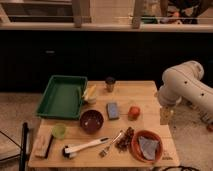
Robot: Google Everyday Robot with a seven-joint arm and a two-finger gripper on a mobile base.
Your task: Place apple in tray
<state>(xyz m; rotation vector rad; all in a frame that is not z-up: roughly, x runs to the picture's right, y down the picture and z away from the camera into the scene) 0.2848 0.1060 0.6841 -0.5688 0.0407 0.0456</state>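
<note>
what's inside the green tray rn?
A slim green item lies in the tray, by its right side. The apple sits on the table, outside it. Claw hangs by the table's right edge.

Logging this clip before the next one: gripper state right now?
Gripper: open or shut cannot be told; it hangs at the right edge of the table, beside the apple, not touching it.

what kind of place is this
Probably a kitchen-like test area: a wooden table with a green tray, maroon bowl, apple and fork, a dark counter behind. The gripper hangs by the table's right edge.
</note>
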